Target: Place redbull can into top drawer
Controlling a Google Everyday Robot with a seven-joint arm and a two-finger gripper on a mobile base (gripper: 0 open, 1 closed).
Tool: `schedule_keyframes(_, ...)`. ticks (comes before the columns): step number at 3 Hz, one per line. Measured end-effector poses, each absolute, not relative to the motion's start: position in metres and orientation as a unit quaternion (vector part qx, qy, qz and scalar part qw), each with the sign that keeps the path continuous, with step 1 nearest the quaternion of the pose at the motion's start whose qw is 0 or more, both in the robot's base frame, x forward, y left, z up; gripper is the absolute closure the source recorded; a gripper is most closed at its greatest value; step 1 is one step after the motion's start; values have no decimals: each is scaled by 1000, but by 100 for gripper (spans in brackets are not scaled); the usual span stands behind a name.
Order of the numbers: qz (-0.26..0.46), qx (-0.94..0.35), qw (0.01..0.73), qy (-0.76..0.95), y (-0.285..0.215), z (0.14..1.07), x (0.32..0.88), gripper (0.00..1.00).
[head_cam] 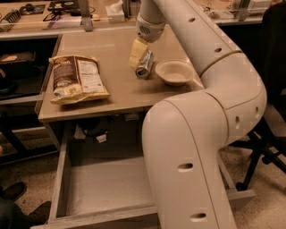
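Note:
The redbull can (144, 67) lies on its side on the beige table (120, 96), just left of the white bowl (174, 71). My gripper (138, 57) hangs from the wrist above it, its cream tip over the can's left upper side and still a little above it. The top drawer (107, 185) is pulled out below the table's front edge, with a plain grey bottom and nothing in the part I can see. My arm hides its right side.
A brown chip bag (76, 78) lies on the table's left side. My bulky arm segment (196, 156) stands over the drawer's right half. A bench (67, 13) with tools runs along the back. A chair base (261, 154) is at the right.

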State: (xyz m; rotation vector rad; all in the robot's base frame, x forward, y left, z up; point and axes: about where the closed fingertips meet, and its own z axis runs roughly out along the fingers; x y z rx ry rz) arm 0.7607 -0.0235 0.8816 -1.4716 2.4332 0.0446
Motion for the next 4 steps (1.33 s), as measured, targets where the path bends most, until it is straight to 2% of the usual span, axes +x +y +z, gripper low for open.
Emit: schedule_keyframes(4, 33, -477, 137, 868, -31, 845, 784, 0)
